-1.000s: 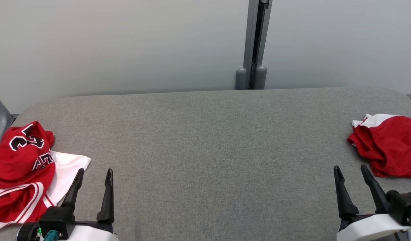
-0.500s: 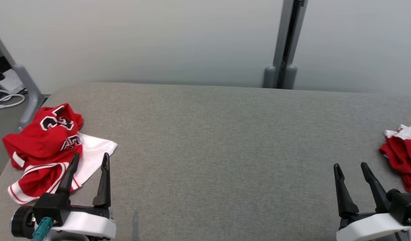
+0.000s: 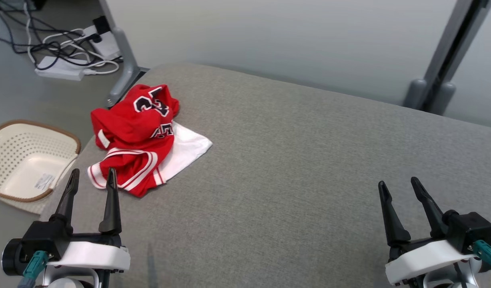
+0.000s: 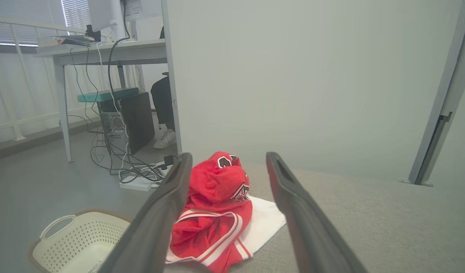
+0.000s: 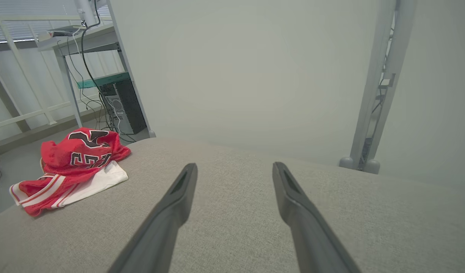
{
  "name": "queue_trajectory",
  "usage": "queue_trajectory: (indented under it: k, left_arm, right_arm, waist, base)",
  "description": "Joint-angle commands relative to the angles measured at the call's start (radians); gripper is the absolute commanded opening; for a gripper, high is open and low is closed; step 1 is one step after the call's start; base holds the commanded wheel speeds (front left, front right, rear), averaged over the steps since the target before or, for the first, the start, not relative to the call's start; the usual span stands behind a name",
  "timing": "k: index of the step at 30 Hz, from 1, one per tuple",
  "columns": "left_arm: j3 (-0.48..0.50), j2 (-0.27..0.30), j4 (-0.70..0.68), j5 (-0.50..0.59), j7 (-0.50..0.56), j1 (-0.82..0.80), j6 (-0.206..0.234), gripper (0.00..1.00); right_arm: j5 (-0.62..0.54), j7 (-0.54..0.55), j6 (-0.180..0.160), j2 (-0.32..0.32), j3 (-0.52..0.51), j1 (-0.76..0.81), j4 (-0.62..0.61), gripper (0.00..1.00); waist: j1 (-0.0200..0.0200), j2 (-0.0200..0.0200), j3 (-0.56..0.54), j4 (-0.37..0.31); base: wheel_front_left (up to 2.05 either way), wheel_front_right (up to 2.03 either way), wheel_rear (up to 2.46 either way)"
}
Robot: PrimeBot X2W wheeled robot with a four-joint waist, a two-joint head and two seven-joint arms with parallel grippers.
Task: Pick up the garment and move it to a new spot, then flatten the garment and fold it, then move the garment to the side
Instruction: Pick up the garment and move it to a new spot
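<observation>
Lying crumpled on grey table [image 3: 309, 160], red jersey [image 3: 127, 128], folded lettering unreadable, both jaws wide

The garment [image 3: 141, 136] is lying on the bench [image 3: 293, 160] just ahead of the left claw [image 3: 92, 172]; the basket [image 3: 25, 160] is sitting on the floor [image 3: 13, 88] to that claw's left.

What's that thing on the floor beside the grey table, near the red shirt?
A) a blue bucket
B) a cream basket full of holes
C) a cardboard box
B: a cream perforated basket sits on the floor just off the table edge, close to the crumpled red jersey.
</observation>
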Motion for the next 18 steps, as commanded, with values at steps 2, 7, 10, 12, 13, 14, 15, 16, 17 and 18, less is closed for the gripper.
queue_trajectory:
  k: [2, 7, 10, 12, 13, 14, 15, 16, 17, 18]
  left_arm:
    - [0.013, -0.002, -0.005, -0.003, -0.005, -0.011, -0.008, 1.00]
    - [0.025, -0.015, -0.013, 0.007, -0.006, -0.015, -0.021, 1.00]
    - [0.033, -0.023, -0.015, 0.014, -0.006, -0.015, -0.026, 1.00]
    - [0.038, -0.027, -0.015, 0.018, -0.006, -0.014, -0.030, 1.00]
    - [0.039, -0.030, -0.015, 0.020, -0.006, -0.014, -0.033, 1.00]
    - [0.041, -0.033, -0.014, 0.022, -0.006, -0.015, -0.034, 1.00]
    - [0.042, -0.036, -0.014, 0.023, -0.006, -0.016, -0.037, 1.00]
    - [0.044, -0.039, -0.014, 0.026, -0.006, -0.017, -0.039, 1.00]
    - [0.046, -0.042, -0.014, 0.028, -0.006, -0.019, -0.040, 1.00]
    - [0.046, -0.042, -0.014, 0.028, -0.006, -0.019, -0.040, 1.00]
  right_arm:
    - [-0.006, 0.004, 0.000, -0.005, 0.005, -0.017, 0.004, 1.00]
    - [-0.011, 0.007, 0.000, -0.005, 0.007, -0.015, 0.008, 1.00]
    - [-0.011, 0.007, 0.000, -0.005, 0.009, -0.019, 0.009, 1.00]
    - [-0.011, 0.007, 0.000, -0.005, 0.009, -0.021, 0.009, 1.00]
    - [-0.012, 0.008, 0.000, -0.005, 0.008, -0.022, 0.009, 1.00]
    - [-0.012, 0.008, 0.000, -0.005, 0.008, -0.022, 0.009, 1.00]
    - [-0.012, 0.009, 0.000, -0.005, 0.008, -0.022, 0.009, 1.00]
    - [-0.014, 0.010, 0.000, -0.005, 0.008, -0.023, 0.009, 1.00]
    - [-0.013, 0.010, 0.000, -0.005, 0.009, -0.023, 0.008, 1.00]
    - [-0.013, 0.010, 0.000, -0.005, 0.009, -0.023, 0.008, 1.00]
  waist:
    - [0.0000, -0.0001, 0.021, 0.061]
    - [0.0000, -0.0001, 0.030, 0.090]
    - [0.0000, -0.0001, 0.032, 0.093]
    - [0.0000, -0.0001, 0.034, 0.094]
    - [0.0000, -0.0001, 0.034, 0.094]
    - [0.0000, -0.0001, 0.035, 0.094]
    - [0.0000, -0.0001, 0.036, 0.094]
    - [0.0000, -0.0001, 0.038, 0.094]
    - [0.0000, -0.0001, 0.038, 0.094]
    - [0.0000, -0.0001, 0.038, 0.094]
  base:
    - [0.00, 0.00, 0.00]
    - [0.00, 0.00, 0.00]
    - [0.00, 0.00, 0.00]
    - [0.00, 0.00, 0.00]
    - [0.00, 0.00, 0.00]
    - [0.00, 0.00, 0.00]
    - [0.00, 0.00, 0.00]
    - [0.00, 0.00, 0.00]
    - [0.00, 0.00, 0.00]
    - [0.00, 0.00, 0.00]
